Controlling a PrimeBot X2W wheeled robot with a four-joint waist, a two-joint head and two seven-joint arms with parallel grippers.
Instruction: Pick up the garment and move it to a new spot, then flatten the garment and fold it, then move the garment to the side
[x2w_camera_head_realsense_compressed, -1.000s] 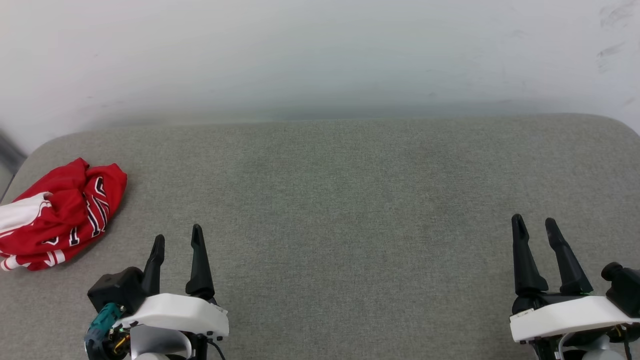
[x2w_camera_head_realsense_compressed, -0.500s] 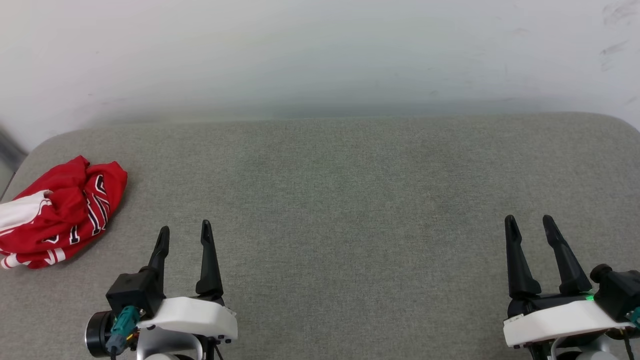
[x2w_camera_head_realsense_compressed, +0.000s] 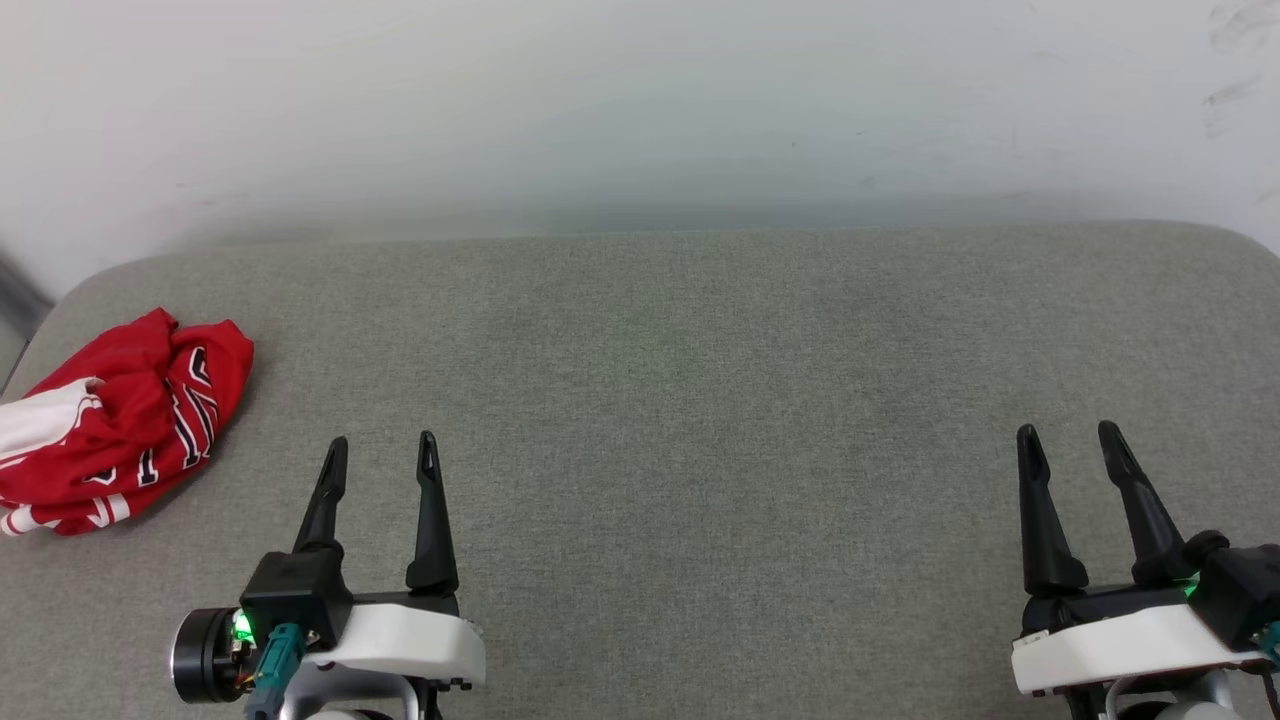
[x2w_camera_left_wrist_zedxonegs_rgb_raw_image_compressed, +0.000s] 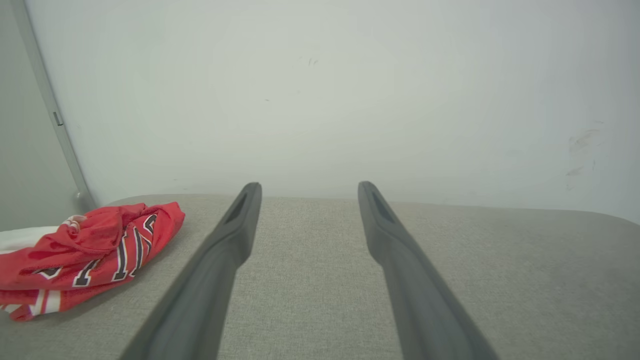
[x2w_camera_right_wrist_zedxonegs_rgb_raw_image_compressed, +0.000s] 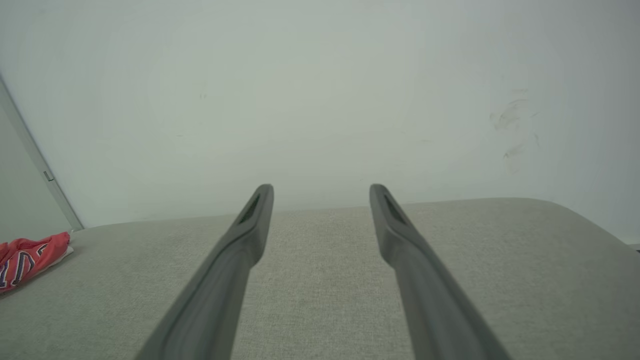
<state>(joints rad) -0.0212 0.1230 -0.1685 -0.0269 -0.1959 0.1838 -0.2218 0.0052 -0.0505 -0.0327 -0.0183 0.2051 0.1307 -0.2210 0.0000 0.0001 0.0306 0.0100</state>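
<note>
Lying bunched in a heap at the left end of the desk (x2w_camera_head_realsense_compressed: 700, 380), the garment (x2w_camera_head_realsense_compressed: 120, 420) sits close to that left edge, part of it running out of the head view. Red cloth is uppermost; a white sleeve shows on its left side, striped trim along its near edge, and white dark-outlined lettering creased across its right side. The desk top is grey woven fabric with rounded far corners, set against a pale wall (x2w_camera_head_realsense_compressed: 640, 100) with a few dark scuffs at upper right. The left gripper (x2w_camera_head_realsense_compressed: 383, 445) hovers well above the near-left part of the desk, to the right of the garment and apart from it, fingers spread wide and pointing toward the wall, nothing between them. In the left wrist view the heap lies off to the left of the left finger, not touching it. The right gripper (x2w_camera_head_realsense_compressed: 1068, 432) hovers over the near-right part of the desk, well apart from the garment, jaws likewise wide and holding nothing. A small green light glows at each wrist. In the right wrist view the garment appears at the far left edge.
</note>
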